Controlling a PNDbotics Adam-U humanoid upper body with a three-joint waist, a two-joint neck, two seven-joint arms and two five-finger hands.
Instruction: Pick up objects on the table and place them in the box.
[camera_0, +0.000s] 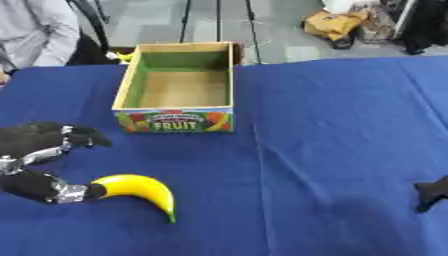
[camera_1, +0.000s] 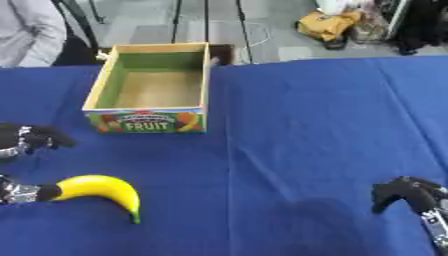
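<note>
At the far left of my view the left robot hand (camera_0: 39, 165) comes in low over the table (camera_0: 332, 125), which is covered in a dark blue cloth. Its upper fingers (camera_0: 83, 136) are curled above the cloth with nothing under them, while a lower finger or thumb (camera_0: 66, 192) touches the blunt end of the banana (camera_0: 140, 189). I cannot tell whether that counts as a pinch, since only 1 tip meets the fruit and the rest of the hand stays apart from it. The banana lies flat on the cloth near the front left, its curve arching upward and its greenish tip pointing toward the front edge. Behind it, well apart and farther back on the table, stands the box (camera_0: 175, 120), an open cardboard tray with green inner walls, a bare brown floor and a bright printed front that reads FRUIT. Nothing lies inside it that I can see. To the right of the box the cloth runs on with a crease down the middle and a soft shadow near the front. At the lower right edge the right robot hand (camera_1: 411, 196) shows low by the corner, its dark fingers bent downward over the cloth and open round nothing, well apart from both banana and box.
</note>
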